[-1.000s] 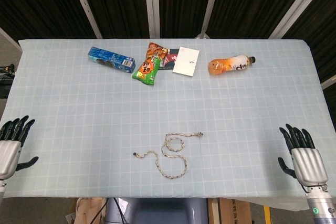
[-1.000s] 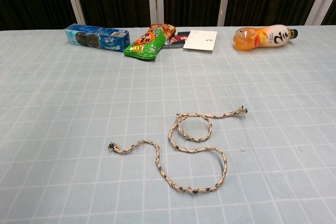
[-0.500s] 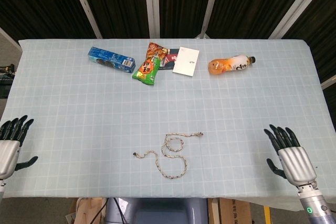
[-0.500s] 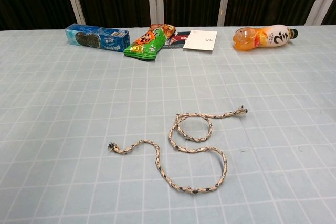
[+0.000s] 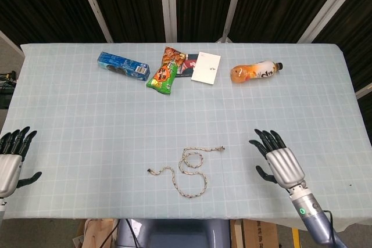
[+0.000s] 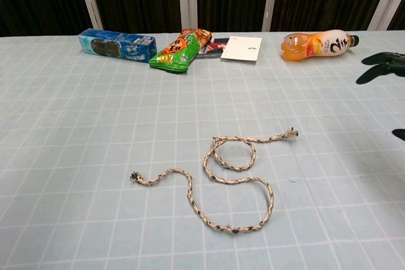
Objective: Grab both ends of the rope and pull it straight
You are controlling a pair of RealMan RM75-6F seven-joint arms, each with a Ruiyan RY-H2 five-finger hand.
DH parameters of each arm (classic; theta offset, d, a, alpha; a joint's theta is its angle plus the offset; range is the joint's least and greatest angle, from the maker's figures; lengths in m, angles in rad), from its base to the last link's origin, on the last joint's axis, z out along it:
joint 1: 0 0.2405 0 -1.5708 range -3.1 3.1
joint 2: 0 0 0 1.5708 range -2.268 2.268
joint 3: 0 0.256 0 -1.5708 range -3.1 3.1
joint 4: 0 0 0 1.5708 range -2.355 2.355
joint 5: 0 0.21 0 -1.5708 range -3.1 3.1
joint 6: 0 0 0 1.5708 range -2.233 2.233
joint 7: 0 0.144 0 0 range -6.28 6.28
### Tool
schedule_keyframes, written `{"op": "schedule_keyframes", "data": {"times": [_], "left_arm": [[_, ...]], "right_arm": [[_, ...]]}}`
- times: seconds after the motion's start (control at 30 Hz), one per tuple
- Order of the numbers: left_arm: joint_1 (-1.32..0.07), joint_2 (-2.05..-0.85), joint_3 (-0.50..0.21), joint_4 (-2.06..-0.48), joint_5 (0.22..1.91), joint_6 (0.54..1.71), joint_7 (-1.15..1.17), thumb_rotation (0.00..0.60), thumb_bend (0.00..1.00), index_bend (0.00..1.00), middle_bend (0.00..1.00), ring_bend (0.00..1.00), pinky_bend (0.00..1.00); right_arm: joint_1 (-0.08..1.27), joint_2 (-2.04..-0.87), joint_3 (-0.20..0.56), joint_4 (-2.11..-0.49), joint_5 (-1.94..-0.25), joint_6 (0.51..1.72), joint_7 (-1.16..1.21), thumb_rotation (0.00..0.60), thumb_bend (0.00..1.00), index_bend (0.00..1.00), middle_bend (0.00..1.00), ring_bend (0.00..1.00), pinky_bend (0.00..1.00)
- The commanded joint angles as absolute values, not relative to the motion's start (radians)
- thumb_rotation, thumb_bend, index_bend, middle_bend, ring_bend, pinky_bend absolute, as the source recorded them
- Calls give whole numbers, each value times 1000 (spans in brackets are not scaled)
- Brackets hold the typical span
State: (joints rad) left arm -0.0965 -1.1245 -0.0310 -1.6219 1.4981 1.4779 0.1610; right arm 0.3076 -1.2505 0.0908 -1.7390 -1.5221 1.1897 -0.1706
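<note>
We are hovering our right hand [image 5: 279, 164], fingers spread and empty, just right of the rope [image 5: 187, 169] coiled near the table's [image 5: 87, 114] front edge; our left hand [image 5: 11, 161] (also empty, fingers apart) is waiting farther off.

A table [image 5: 70, 120] under a pale blue checked cloth fills both views. Along its far edge lies a row of things. At the left is a blue biscuit pack [image 5: 122, 65], lying flat. Just right of it is a green and orange snack bag [image 5: 164, 71]. A white card [image 5: 206, 67] rests partly over a dark booklet [image 5: 187, 64] beside the bag. Further right, an orange drink bottle [image 5: 256, 72] lies on its side, cap pointing right. Dark panels [image 5: 128, 4] stand behind the table.
</note>
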Motion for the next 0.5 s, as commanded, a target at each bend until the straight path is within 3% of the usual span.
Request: {"op": "schedule_keyframes", "data": {"times": [0.03,0.17,0.5], "left_arm": [[-97,-1126,-31,-1620,1498,1478,162,600,44,2,0,0,0],[-99,-1126,-35,-1621,1483,1469,168,600,44,7,0,0,0],[-105,-1130,-36,-1626,1485,1463,174,600,44,14,0,0,0]], "right_arm": [[363,-1317,141,-1750,-1433,1129,-226,600,379,293,64,0,0],[409,-1378,176,-1753,-1359,1088,-274,600,379,355,94,0,0],[505,-1541,203,-1668,-1216,1029,-414,600,380,397,114,0,0]]}}
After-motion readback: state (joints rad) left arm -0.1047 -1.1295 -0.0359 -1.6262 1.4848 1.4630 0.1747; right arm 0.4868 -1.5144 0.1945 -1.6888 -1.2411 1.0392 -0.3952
